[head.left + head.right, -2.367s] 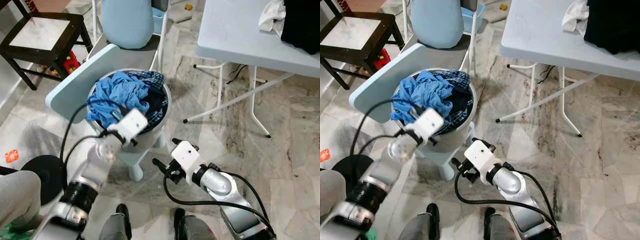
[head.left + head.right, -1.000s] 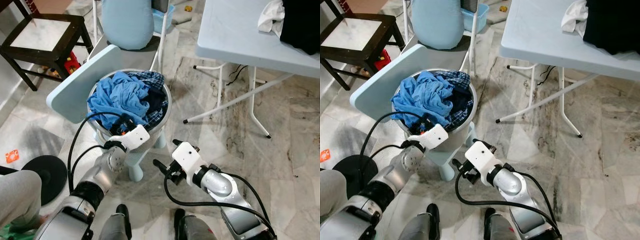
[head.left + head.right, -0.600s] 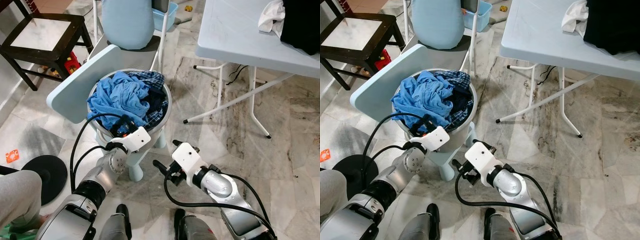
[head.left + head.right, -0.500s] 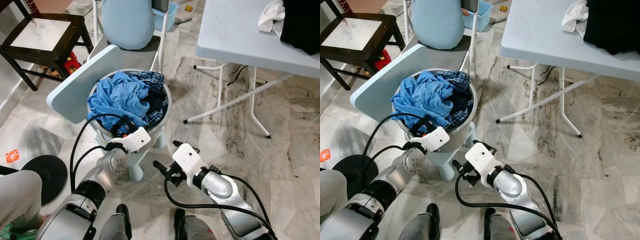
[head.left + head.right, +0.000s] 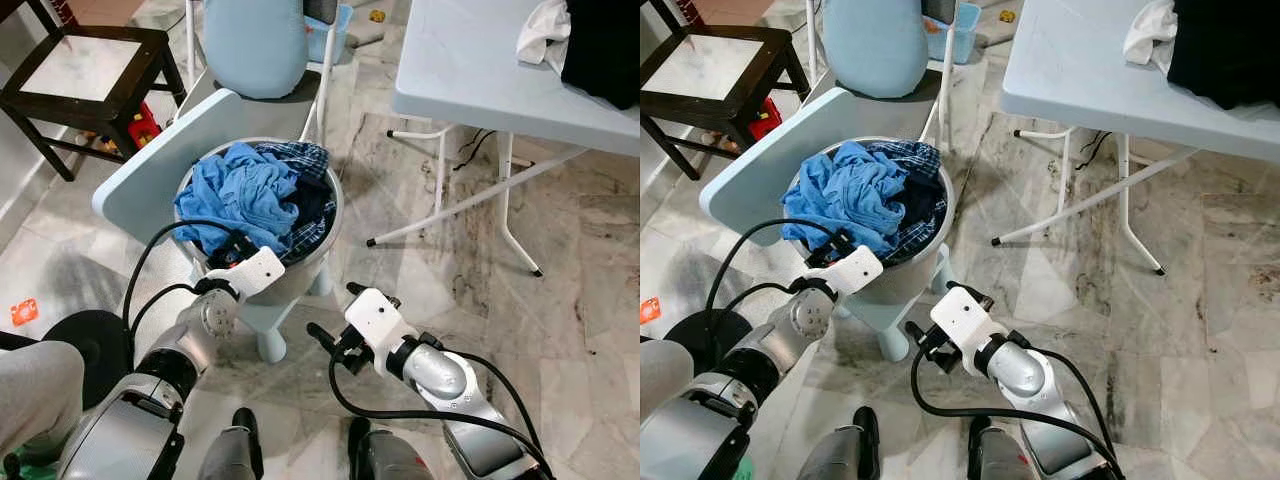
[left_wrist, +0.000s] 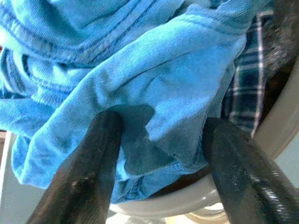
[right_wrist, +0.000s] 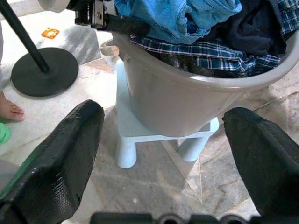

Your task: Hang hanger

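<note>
Grey laundry basin (image 5: 322,262) on a pale stool (image 7: 140,135) is heaped with a blue shirt (image 6: 140,79) and plaid cloth; no hanger can be seen. Left hand (image 6: 159,154) is spread around a shirt fold at the rim, nothing gripped; right hand (image 7: 163,154) waits spread, low by the stool. Looks like an early garment-picking step, so next it likely needs to pinch the fold and lift.

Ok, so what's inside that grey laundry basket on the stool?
The basket holds a crumpled blue shirt on top, with plaid cloth and a dark garment beside it. Anything beneath them is covered.
</note>
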Available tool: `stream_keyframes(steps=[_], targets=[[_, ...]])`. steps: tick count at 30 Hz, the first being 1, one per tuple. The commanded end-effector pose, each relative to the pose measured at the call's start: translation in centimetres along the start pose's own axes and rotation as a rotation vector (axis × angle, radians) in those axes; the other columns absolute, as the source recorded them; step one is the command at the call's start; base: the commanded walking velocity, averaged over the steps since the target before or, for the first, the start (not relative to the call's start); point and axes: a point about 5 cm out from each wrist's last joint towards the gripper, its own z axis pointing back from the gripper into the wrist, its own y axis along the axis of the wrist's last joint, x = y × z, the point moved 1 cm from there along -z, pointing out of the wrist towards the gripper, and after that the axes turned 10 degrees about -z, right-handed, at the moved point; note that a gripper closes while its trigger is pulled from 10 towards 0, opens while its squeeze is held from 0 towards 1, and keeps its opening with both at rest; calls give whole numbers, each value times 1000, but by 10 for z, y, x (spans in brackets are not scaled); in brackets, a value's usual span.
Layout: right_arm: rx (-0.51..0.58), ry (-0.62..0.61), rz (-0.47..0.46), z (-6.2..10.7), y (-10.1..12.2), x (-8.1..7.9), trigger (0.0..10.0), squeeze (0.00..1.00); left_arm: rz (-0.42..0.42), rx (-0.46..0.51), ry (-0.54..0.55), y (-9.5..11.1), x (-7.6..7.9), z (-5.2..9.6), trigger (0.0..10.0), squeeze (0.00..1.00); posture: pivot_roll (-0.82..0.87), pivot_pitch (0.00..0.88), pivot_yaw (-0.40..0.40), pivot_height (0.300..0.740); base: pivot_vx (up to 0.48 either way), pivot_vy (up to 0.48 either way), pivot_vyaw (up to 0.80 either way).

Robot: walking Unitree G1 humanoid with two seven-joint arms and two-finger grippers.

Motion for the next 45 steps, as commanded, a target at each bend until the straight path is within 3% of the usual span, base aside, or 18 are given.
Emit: stream_keyframes(steps=[1, 31, 33, 35, 37, 39, 45], targets=[[-10, 9, -6, 1, -2, -5, 10000, 0, 11, -21, 5, -7, -1, 1, 0, 0, -59, 316, -33, 740, 0, 0, 0], [-6, 0, 0, 1, -1, -3, 10000, 0, 38, 49, 38, 7, -8, -3, 0, 0, -64, 311, -33, 740, 0, 0, 0], [-5, -1, 0, 1, -1, -3, 10000, 0, 59, 77, 56, 13, -13, -4, 0, 0, -64, 311, -33, 740, 0, 0, 0], [-5, -2, 1, 1, -1, -2, 10000, 0, 157, 162, 74, 30, -22, -7, 0, 0, -64, 312, -36, 740, 0, 0, 0], [-5, -2, 1, 1, -1, -2, 10000, 0, 184, 207, 73, 37, -24, -7, 0, 0, -64, 312, -36, 740, 0, 0, 0], [-6, -1, 1, 1, -1, -2, 10000, 0, 271, 279, 52, 54, -31, -9, 0, 0, -60, 311, -37, 740, 0, 0, 0], [-1, 2, 2, -1, 0, -3, 10000, 0, 298, 307, 62, 62, -40, -11, 0, 0, -60, 311, -37, 740, 0, 0, 0]])
